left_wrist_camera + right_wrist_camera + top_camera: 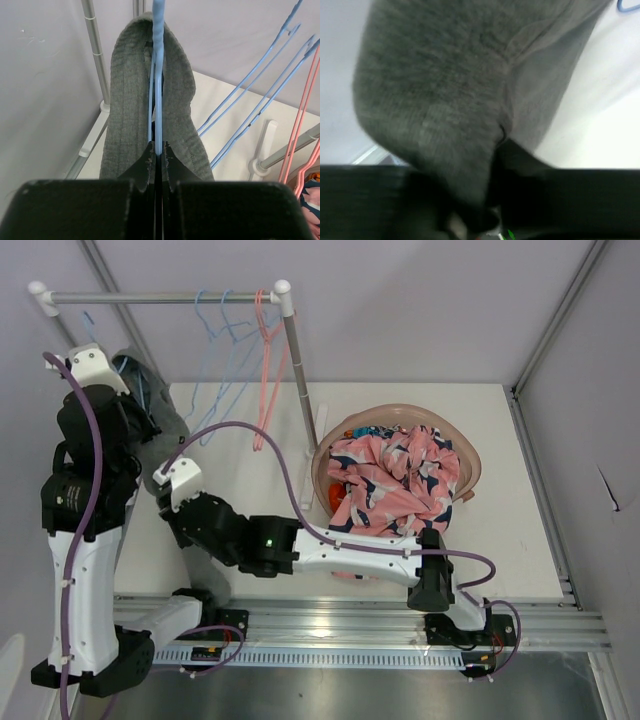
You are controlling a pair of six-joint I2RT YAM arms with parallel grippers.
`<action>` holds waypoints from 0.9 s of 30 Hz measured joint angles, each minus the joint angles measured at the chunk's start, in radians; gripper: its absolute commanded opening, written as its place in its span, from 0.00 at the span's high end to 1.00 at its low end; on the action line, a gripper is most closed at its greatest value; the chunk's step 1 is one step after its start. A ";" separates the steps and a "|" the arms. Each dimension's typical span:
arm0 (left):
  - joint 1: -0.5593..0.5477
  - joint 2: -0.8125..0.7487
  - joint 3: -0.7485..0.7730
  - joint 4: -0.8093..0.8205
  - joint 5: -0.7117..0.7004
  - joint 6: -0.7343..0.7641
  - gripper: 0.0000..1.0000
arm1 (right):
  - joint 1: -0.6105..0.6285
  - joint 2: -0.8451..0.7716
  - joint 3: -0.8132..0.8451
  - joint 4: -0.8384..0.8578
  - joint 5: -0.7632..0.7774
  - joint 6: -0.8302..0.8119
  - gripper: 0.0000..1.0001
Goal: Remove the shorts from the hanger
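Note:
Grey shorts (127,100) hang folded over a blue hanger (158,60) at the left end of the rack. My left gripper (159,148) is shut on the hanger's near side, beside the fabric. In the top view the shorts (165,420) sit beside my raised left arm, and my right gripper (168,452) reaches in from the right to partway down them. The right wrist view is blurred, but the shorts (435,90) fill it and a fold runs down between the fingers of my right gripper (480,165), which is closing on the cloth.
Two empty blue hangers (225,350) and a pink hanger (268,360) hang on the rail (150,298). The rack's upright post (298,390) stands mid-table. A pink basket (470,465) holding pink patterned clothes (390,480) lies to the right.

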 measured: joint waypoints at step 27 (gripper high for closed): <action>-0.013 0.043 0.019 -0.117 0.036 0.026 1.00 | 0.259 -0.288 -0.546 0.000 0.401 0.204 1.00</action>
